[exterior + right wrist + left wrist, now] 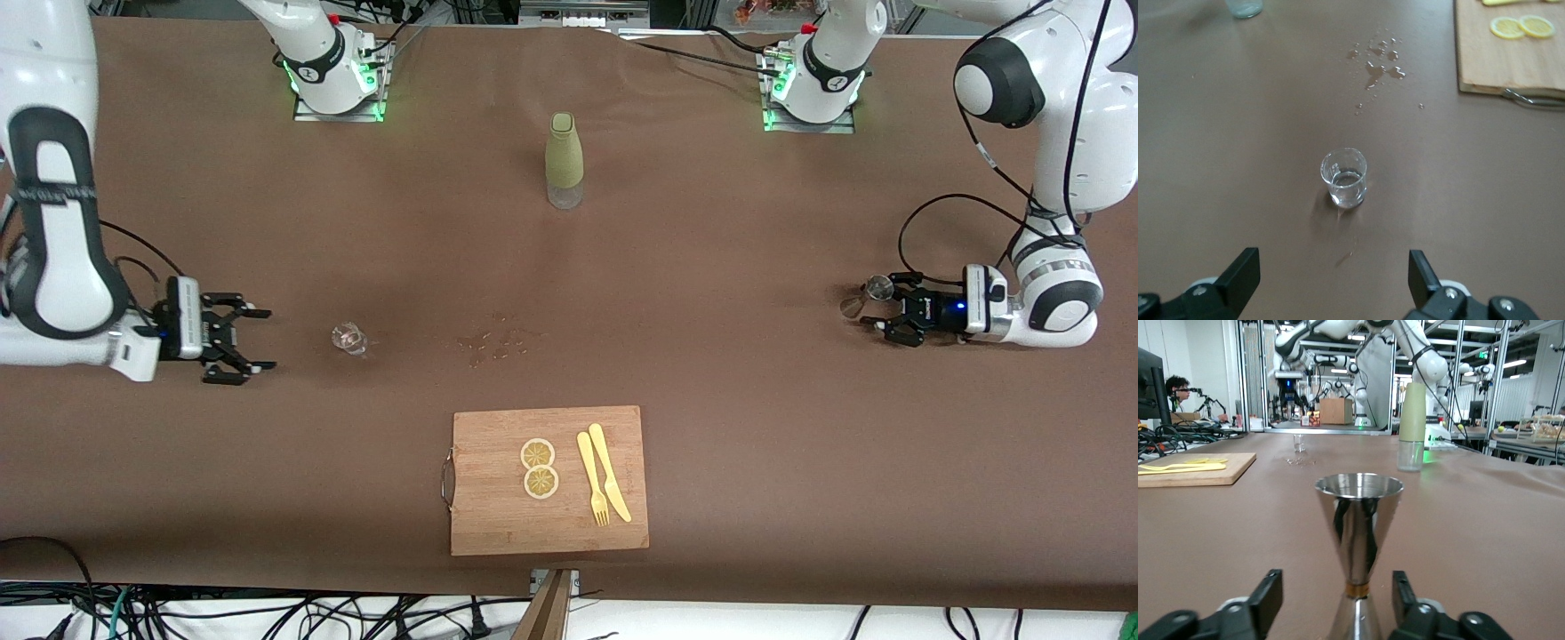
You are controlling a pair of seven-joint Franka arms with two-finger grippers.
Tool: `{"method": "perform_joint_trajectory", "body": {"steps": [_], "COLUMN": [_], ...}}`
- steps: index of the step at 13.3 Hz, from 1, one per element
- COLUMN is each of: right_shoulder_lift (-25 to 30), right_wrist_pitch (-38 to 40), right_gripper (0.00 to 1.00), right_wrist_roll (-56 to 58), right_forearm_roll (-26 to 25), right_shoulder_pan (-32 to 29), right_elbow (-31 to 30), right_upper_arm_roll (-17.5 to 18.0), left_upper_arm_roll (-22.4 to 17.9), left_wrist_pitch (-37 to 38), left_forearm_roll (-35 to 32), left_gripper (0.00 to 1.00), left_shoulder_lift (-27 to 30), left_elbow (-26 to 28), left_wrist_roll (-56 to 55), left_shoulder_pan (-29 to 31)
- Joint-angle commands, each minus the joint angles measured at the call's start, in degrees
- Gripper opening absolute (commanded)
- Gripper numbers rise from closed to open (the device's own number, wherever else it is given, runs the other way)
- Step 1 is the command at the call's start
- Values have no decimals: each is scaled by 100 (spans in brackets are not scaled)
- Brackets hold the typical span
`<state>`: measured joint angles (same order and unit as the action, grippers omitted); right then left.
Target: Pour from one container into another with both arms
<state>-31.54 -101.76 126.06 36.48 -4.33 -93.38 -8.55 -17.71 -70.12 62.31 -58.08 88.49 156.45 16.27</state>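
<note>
A steel double-cone jigger (1359, 520) stands upright on the brown table toward the left arm's end (876, 292). My left gripper (887, 308) is low at the table and open. Its fingers (1269, 595) flank the jigger's narrow waist with a gap on each side. A small clear glass (1345, 179) with a little liquid stands toward the right arm's end (348, 338). My right gripper (253, 338) is open and raised, a short way from the glass, with nothing between its fingers (1243, 273).
A tall olive-capped bottle (564, 160) stands mid-table near the bases. Spilled droplets (498, 342) lie between glass and jigger. A wooden cutting board (498, 524) near the front camera carries two lemon slices (539, 468), a yellow fork and a knife (603, 484).
</note>
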Motion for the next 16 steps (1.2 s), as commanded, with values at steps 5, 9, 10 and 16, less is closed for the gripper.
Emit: {"method": "perform_joint_trajectory", "body": {"steps": [5,9,10,16], "right_shoulder_lift": [2175,2863,2951,3356], "right_wrist_pitch": [-634,-398,-214,1156], "right_gripper": [98,98,98,99], "right_wrist_roll": [-4828,-7424,-7960,-10249], "right_forearm_roll": [-2061,-3118,-3242,-3446], "right_shoulder_pan": [748,890,977,1216], "right_elbow": [-1005,-1139,-1121,-797], "right_upper_arm_roll": [98,538,547,538], "left_upper_arm_roll": [-119,-92,-83,188], "left_wrist_pitch": [-108,-72,-72,-107], "left_forearm_roll": [-1578,-2222,-2327,-3249], "left_gripper": [100,100,100,100], "left_shoulder_lift": [147,709,876,2001], "left_elbow": [-1473,-1712,-1712,-1703], "left_wrist_roll": [-2832,-5785,-6462,-10014], "left_shoulder_pan": [-133,-492,-615,-1310]}}
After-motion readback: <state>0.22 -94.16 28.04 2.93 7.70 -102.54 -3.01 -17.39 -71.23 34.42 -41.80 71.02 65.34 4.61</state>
